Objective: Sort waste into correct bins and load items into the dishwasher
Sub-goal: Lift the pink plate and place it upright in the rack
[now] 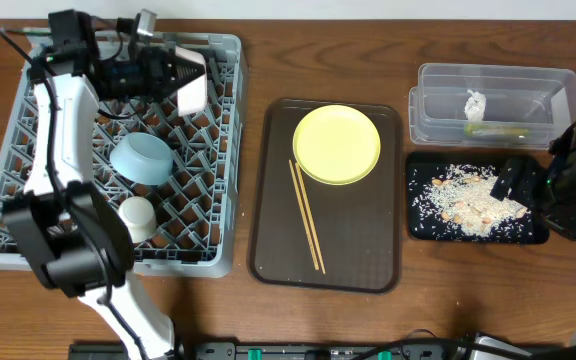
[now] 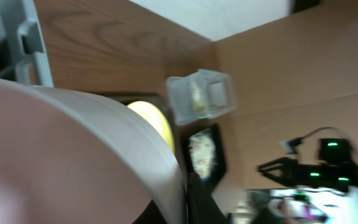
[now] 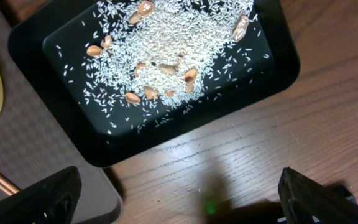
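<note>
A: While the cream-white bowl (image 1: 194, 92) hangs on its side over the dish rack (image 1: 198, 190), what holds it there?

B: The left gripper (image 1: 180, 72), pinched shut on the bowl's rim; its wrist view is mostly that rim, blurred; bowl sits above the far corner nearest the brown serving tray (image 1: 268, 240); tilted, I judge, so it can slot between pegs.

A: Anything racked already?

B: Light blue bowl (image 1: 141, 158) and small white cup (image 1: 137, 216), both among the pegs.

A: Right side?

B: Right gripper (image 3: 182, 208) spread wide, nothing in it; it hovers at the edge of the black tray (image 1: 418, 232), where the rice scraps (image 1: 468, 200) lie; tissue (image 1: 475, 103) and wrapper (image 1: 495, 131) are in the clear tub (image 1: 568, 85); waste looks sorted.

A: Left to load?

B: Yellow plate (image 1: 337, 144) and chopsticks (image 1: 306, 215), on the serving tray; sticks beside the plate, touching or not I cannot tell.
</note>
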### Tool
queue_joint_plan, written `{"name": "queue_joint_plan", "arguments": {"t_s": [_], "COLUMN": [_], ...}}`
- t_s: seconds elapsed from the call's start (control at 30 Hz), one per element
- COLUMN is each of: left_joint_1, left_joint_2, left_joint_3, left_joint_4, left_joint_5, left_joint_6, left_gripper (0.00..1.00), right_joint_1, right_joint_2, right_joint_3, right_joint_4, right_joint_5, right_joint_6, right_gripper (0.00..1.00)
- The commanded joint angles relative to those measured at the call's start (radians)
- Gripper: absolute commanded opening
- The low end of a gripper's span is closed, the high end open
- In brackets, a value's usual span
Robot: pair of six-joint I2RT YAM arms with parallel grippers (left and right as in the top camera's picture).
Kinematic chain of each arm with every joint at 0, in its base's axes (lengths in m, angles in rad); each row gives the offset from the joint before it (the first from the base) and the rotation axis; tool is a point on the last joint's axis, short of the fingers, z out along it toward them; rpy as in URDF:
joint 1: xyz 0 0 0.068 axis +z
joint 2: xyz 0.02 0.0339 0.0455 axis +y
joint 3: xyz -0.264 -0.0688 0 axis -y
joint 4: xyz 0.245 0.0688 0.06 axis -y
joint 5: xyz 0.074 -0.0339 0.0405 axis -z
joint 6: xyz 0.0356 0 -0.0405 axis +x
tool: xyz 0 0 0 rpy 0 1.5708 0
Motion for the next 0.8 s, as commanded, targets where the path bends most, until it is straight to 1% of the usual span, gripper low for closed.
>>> {"name": "queue_joint_plan", "arguments": {"t_s": [0.0,0.3,0.43,0.53,0.57,0.63,0.7,0.77], "left_joint_1": [0.017,0.039,0.062,0.079,0.087,0.100,0.113,0.124], "left_joint_2": [0.064,0.164,0.174,0.176,0.176,0.176,0.176,0.176], "left_joint_3": [0.000,0.000,0.000,0.000,0.000,0.000,0.000,0.000], "left_joint_4": [-0.003,0.008,0.008,0.008,0.007,0.007,-0.009,-0.050], "left_joint_5": [0.146,0.137,0.074,0.053,0.053,0.043,-0.013,-0.116], "left_joint_6": [-0.042,-0.051,-0.051,-0.051,-0.051,-0.051,-0.051,-0.051], "left_gripper": [0.08,0.08,0.08,0.08,0.09,0.15,0.16,0.17], "right_joint_1": [-0.005,-0.005,-0.005,-0.005,-0.005,-0.005,-0.005,-0.005], "right_joint_2": [-0.007,-0.007,-0.007,-0.007,-0.007,-0.007,-0.007,-0.007], "right_joint_3": [0.011,0.011,0.011,0.011,0.011,0.011,0.011,0.011], "right_joint_4": [0.000,-0.001,-0.003,-0.004,-0.003,-0.003,-0.003,-0.004], "right_joint_5": [0.003,0.003,0.003,0.003,0.003,0.003,0.003,0.003], "right_joint_6": [0.011,0.011,0.011,0.011,0.011,0.011,0.011,0.011], "right_gripper": [0.99,0.99,0.99,0.99,0.99,0.99,0.99,0.99]}}
